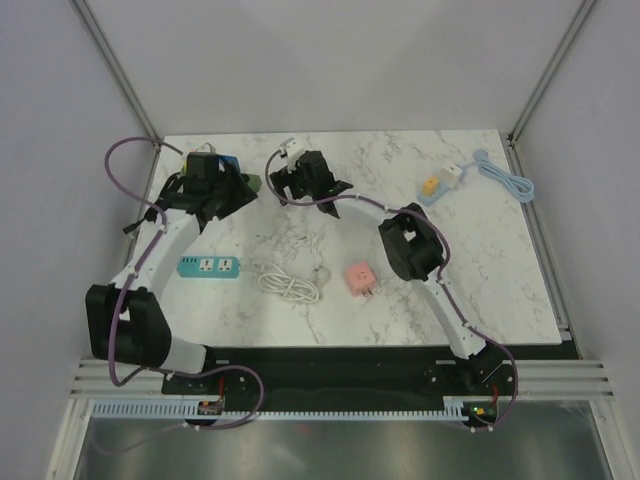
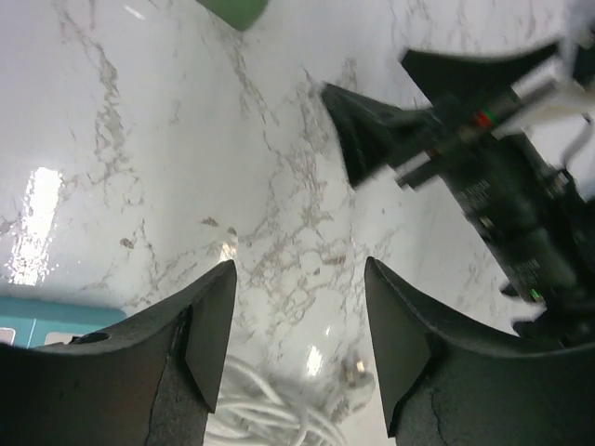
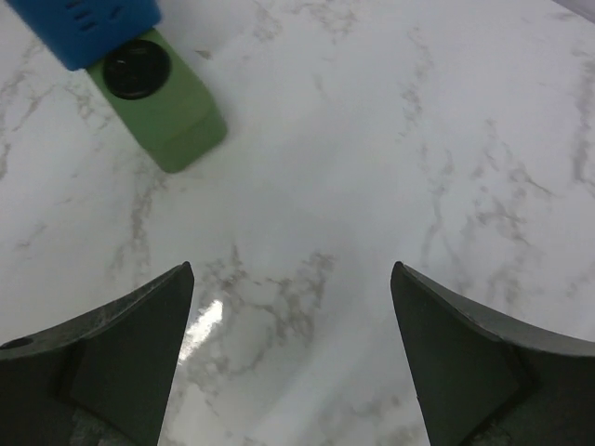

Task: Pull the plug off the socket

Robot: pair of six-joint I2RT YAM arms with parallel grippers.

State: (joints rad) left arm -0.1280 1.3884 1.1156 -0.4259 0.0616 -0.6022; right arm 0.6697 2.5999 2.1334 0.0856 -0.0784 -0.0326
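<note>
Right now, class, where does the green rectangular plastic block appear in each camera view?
Top external: green rectangular plastic block, upper left of centre, partly hidden.
Left wrist: only a corner, at the top edge.
Right wrist: upper left.
Shared landmark: white marble tabletop.

Table (image 3: 372,139): white marble-look top, grey veining, smooth and glossy enough to throw lamp glare. Green block (image 3: 172,121) and blue block (image 3: 84,23): smooth plastic, matt to satin. Right gripper (image 3: 290,269) fingers (image 3: 121,372): dark matt plastic, faintly grainy.

Blocky green socket (image 3: 172,121), lying flat, blue plug on top
</note>
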